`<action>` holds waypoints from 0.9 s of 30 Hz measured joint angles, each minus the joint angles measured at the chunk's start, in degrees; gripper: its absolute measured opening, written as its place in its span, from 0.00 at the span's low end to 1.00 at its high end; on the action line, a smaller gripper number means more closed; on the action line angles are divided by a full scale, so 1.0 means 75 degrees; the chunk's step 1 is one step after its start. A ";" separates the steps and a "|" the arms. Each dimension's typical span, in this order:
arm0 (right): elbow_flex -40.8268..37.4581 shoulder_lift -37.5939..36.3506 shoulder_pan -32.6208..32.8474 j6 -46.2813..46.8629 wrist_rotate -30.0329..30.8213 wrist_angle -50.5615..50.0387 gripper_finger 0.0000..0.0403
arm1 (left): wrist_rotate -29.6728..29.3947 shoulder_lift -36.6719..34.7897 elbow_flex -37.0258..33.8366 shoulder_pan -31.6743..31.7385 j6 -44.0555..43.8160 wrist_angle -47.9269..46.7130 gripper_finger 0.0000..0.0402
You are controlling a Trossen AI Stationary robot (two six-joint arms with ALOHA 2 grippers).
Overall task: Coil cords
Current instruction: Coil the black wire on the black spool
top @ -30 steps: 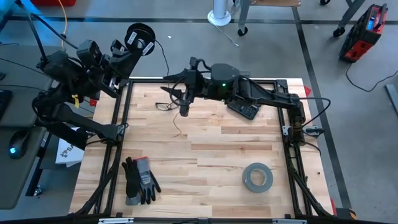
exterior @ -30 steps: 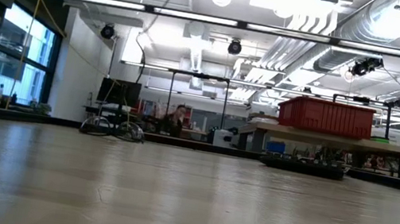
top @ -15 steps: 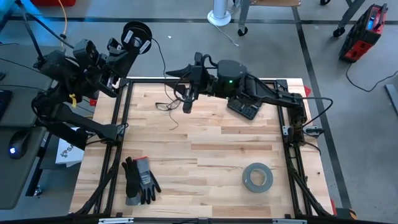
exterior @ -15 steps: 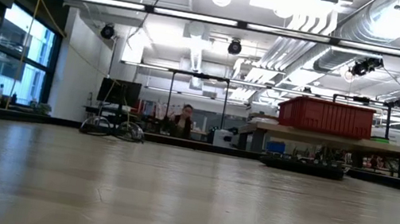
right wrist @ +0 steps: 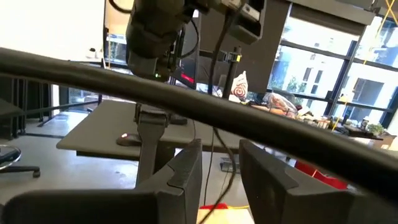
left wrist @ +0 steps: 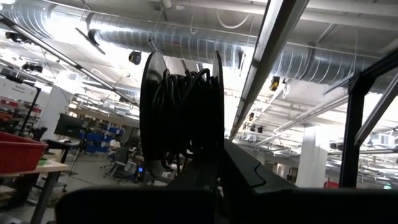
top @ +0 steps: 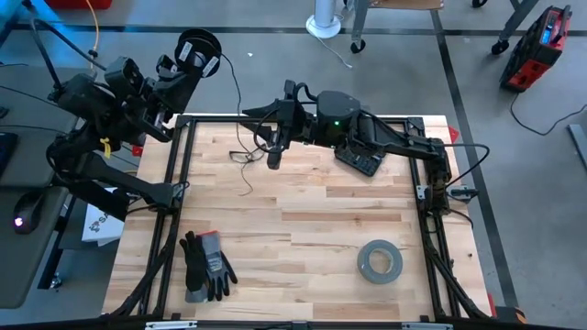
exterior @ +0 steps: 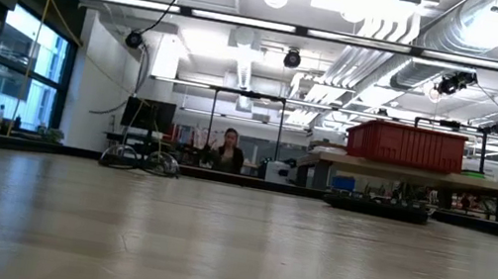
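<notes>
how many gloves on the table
1 dark pair, as far as the high view shows: the gloves lie together near the table's front left corner, left of the grey tape roll. They overlap, so the exact count is uncertain.

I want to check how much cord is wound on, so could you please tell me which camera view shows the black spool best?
The left wrist view: the spool stands edge-on near the middle of the frame, dark cord wound between its flanges. The high view shows it small, past the table's far-left corner, held by the left pincer. The low and right wrist views miss it.

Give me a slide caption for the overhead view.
Left gripper holds the small round black spool off-table; right gripper handles the thin dark cord.
</notes>
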 joint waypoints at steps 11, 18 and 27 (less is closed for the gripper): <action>-0.0003 0.0115 -0.0012 -0.0265 0.0008 0.0071 0.24 | 0.0011 0.0054 -0.0003 0.0000 -0.0237 0.0043 0.00; -0.0003 0.0115 -0.0011 -0.0262 0.0008 0.0052 0.13 | 0.0009 0.0037 0.0000 0.0000 -0.0156 0.0155 0.00; 0.0000 0.0226 0.0225 -0.0128 -0.0072 0.0526 0.01 | -0.0154 0.0003 0.0000 0.0000 -0.0655 0.0211 0.00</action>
